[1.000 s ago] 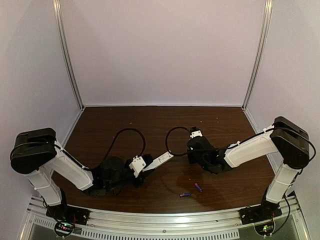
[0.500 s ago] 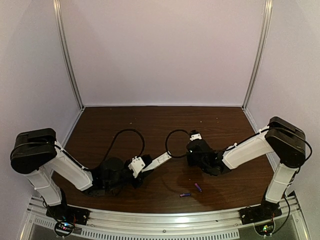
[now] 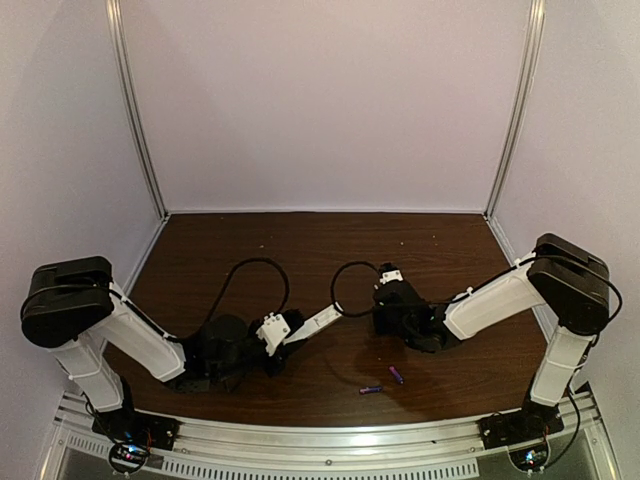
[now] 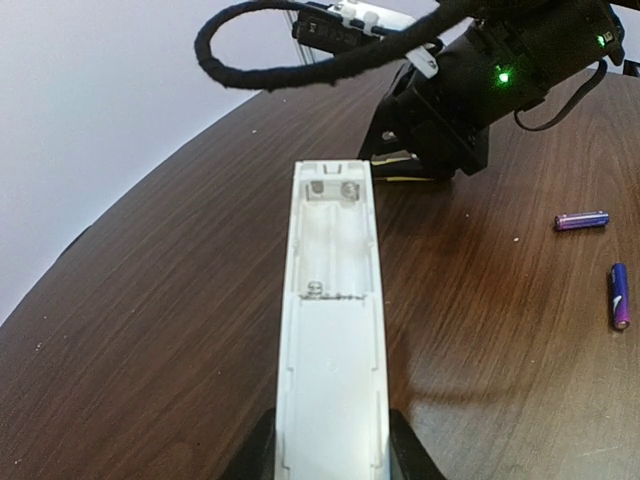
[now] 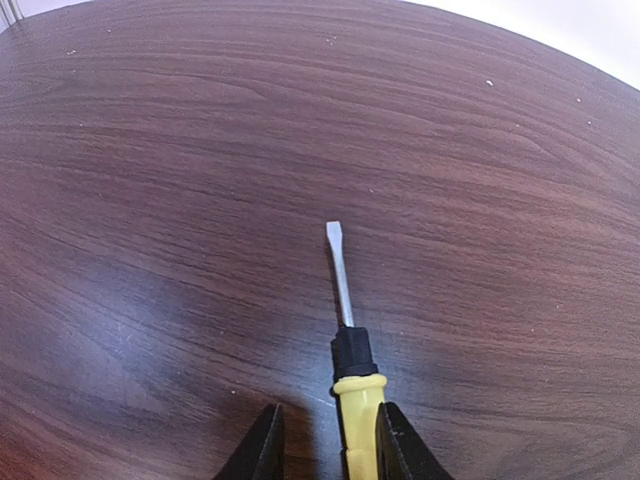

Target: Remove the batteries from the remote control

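The batteries (image 4: 582, 220) lie loose on the worktop (image 4: 150, 330), out of the remote control (image 4: 330, 330), whose bay is bare. They look light, smooth and apt to roll, so pinch across the middle. The left fingers (image 4: 403, 452) clamp the remote control. The right fingers (image 5: 268, 445) stand slightly open around a screwdriver (image 5: 345, 300).

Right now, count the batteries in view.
2. Far battery and near battery both lie on the table, right of the remote, whose bay is empty.
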`<state>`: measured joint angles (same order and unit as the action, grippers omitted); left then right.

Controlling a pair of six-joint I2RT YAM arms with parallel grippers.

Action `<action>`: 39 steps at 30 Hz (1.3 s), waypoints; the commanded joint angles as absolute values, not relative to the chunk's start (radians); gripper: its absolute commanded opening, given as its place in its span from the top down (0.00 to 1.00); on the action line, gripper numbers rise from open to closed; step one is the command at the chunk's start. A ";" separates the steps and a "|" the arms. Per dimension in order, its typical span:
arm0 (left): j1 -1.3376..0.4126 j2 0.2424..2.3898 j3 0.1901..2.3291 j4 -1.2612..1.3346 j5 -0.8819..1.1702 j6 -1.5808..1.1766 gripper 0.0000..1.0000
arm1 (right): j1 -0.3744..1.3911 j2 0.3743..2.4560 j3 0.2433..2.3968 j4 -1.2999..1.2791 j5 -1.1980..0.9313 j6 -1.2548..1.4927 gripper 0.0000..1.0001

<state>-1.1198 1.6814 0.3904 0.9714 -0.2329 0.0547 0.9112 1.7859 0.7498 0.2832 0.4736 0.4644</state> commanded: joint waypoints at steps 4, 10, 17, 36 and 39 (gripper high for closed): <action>-1.113 1.672 0.376 1.023 -0.247 0.045 1.00 | 0.903 1.784 0.736 0.281 0.463 0.480 0.65; -1.112 1.671 0.374 1.027 -0.245 0.039 1.00 | 0.904 1.756 0.748 0.264 0.456 0.466 0.59; -1.113 1.667 0.382 1.027 -0.220 0.015 1.00 | 0.911 1.668 0.746 0.246 0.445 0.448 0.22; -1.115 1.672 0.519 0.818 -0.169 -0.297 1.00 | 1.019 1.253 0.698 -0.031 0.560 0.572 0.00; -1.115 1.670 0.554 0.717 -0.190 -0.361 1.00 | 1.021 1.204 0.685 -0.067 0.548 0.610 0.00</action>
<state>-1.1198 1.6772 0.5037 0.8196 -0.1814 -0.2420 1.0134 1.2575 0.7055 0.0387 0.5320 0.5316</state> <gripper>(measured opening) 0.301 0.996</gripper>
